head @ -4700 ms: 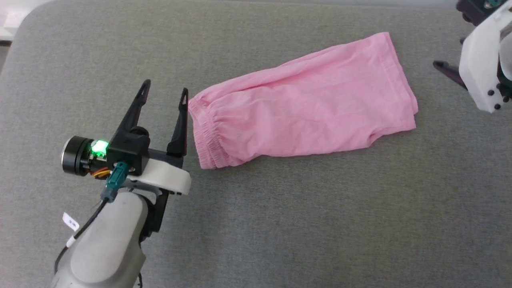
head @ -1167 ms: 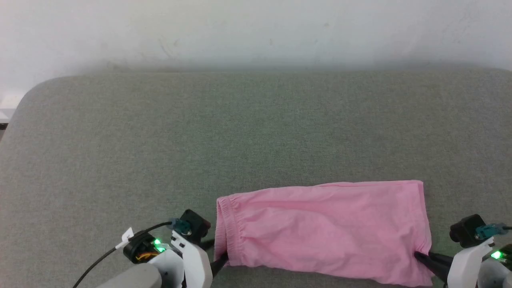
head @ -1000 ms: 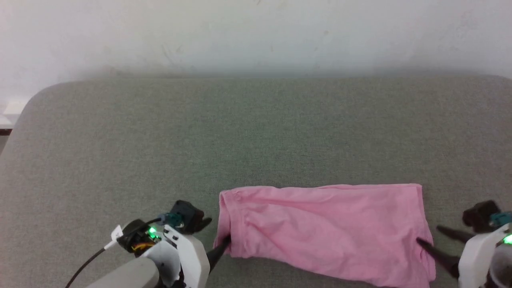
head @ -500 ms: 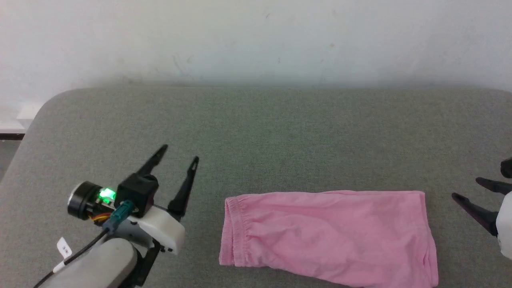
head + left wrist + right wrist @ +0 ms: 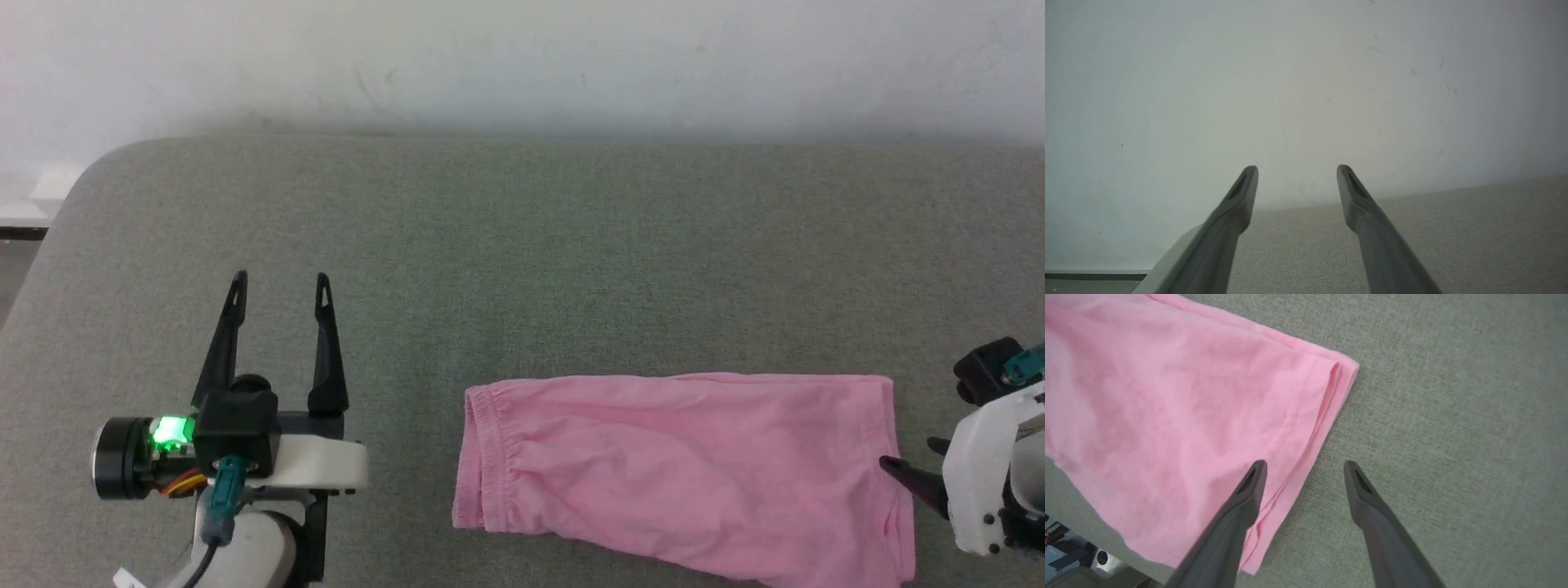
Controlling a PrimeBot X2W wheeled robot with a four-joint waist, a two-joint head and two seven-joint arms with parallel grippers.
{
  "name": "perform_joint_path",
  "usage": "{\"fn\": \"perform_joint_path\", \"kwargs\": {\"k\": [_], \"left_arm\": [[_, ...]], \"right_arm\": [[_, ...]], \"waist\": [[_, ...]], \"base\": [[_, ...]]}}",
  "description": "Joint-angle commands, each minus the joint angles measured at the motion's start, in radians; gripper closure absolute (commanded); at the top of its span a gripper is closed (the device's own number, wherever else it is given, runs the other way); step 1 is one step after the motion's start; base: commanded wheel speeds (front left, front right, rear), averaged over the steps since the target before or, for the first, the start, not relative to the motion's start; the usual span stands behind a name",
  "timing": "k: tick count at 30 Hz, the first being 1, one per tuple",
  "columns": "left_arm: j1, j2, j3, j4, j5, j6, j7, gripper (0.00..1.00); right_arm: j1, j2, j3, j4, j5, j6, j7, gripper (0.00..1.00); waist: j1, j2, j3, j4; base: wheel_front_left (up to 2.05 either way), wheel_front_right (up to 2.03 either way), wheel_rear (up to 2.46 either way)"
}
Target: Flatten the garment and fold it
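Surface: a grey woven pad (image 5: 522, 245) is spreading across nearly the whole width in front of me, its far left corner rounded off, its weave plain and even.
Wall: a pale off-white wall (image 5: 522, 57) is rising straight from the pad's far edge, carrying a few faint scuffs and specks.
Left of the pad: a thin dark strip (image 5: 16, 233) is running along the foot of the wall, with something pale above it that I cannot make out.
Garment: the pink shorts (image 5: 678, 474) are lying flat on the near right part of the pad, stretched left to right, lightly creased, their near edge slanting down towards the right.
Waistband: the gathered band (image 5: 482, 457) is forming the left end, facing the left arm.
Leg hem: the stitched, doubled hem (image 5: 1327, 400) is forming the right end, with bare grey pad just beyond it.
Left gripper (image 5: 281, 282): it is hovering over bare pad well left of the waistband, fingers spread wide and pointing at the wall, gripping nothing; a green light (image 5: 167, 429) is glowing on its wrist.
Right gripper (image 5: 1305, 465): it is reaching in at the hem, fingers spread wide, one over the pink cloth and the other over grey pad, gripping nothing; whether the tips are touching down I cannot tell.
Near edge: in the right wrist view some dark and metallic gear (image 5: 1069, 551) is showing past the pad's edge, too small to identify.
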Motion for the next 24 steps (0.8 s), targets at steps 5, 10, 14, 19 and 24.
{"fn": "perform_joint_path", "kwargs": {"k": [5, 10, 14, 19, 24], "left_arm": [[0.070, -0.077, 0.078, -0.012, 0.112, -0.036, -0.005, 0.00], [0.119, -0.163, 0.146, 0.004, 0.178, -0.099, -0.005, 0.00], [0.146, -0.213, 0.199, 0.025, 0.212, -0.150, -0.005, 0.00], [0.167, -0.246, 0.254, 0.037, 0.260, -0.198, -0.005, 0.00], [0.189, -0.269, 0.287, 0.038, 0.292, -0.234, -0.005, 0.00]], "right_arm": [[-0.001, 0.104, -0.047, 0.093, -0.033, -0.001, 0.009, 0.00], [0.013, 0.173, -0.033, 0.170, -0.066, -0.001, 0.010, 0.00], [0.024, 0.193, -0.011, 0.195, -0.055, -0.001, 0.006, 0.90], [-0.005, 0.163, -0.022, 0.196, -0.032, -0.001, -0.034, 1.00], [-0.035, 0.102, -0.075, 0.172, -0.003, -0.001, -0.068, 1.00]], "waist": [[-0.0001, 0.0000, 0.039, 0.027], [-0.0001, 0.0000, 0.049, 0.045], [-0.0001, 0.0000, 0.048, 0.048], [-0.0001, 0.0000, 0.037, 0.034], [-0.0001, 0.0000, 0.016, 0.014]], "base": [[0.00, 0.00, 0.00], [0.00, 0.00, 0.00], [0.00, 0.00, 0.00], [0.00, 0.00, 0.00], [0.00, 0.00, 0.00]]}}
